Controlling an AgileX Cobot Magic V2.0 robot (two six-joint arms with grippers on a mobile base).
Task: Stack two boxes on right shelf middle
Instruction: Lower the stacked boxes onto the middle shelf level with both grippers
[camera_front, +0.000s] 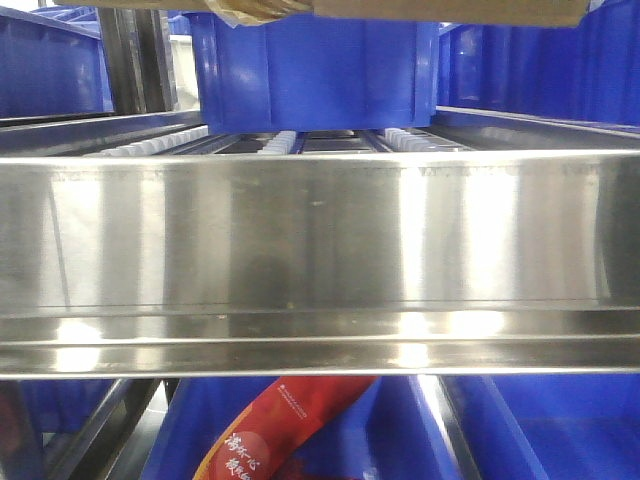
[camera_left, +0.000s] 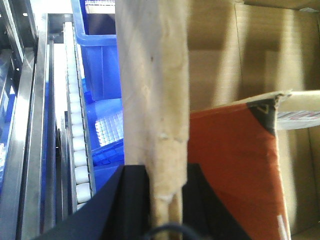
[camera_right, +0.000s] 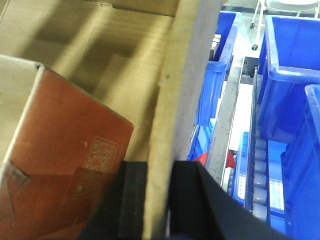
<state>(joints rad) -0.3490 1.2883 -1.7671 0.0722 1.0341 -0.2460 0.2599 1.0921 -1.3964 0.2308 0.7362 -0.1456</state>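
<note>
A brown cardboard box (camera_front: 450, 10) hangs at the top of the front view, above the shelf's wide mirror-like front rail (camera_front: 320, 240). My left gripper (camera_left: 165, 200) is shut on one upright wall of the box (camera_left: 152, 90), with a black finger on each side of the cardboard. My right gripper (camera_right: 159, 200) is shut on the opposite wall (camera_right: 182, 75) in the same way. Inside the open box lies a carton with red print (camera_left: 230, 165), which the right wrist view also shows (camera_right: 70, 150). The box's underside is hidden.
A blue bin (camera_front: 320, 70) stands on the shelf behind the rail, on white roller tracks (camera_front: 140, 148). More blue bins (camera_right: 290, 75) and rollers (camera_left: 80, 150) flank the box. Below the rail is a red packet (camera_front: 270, 430) among blue bins.
</note>
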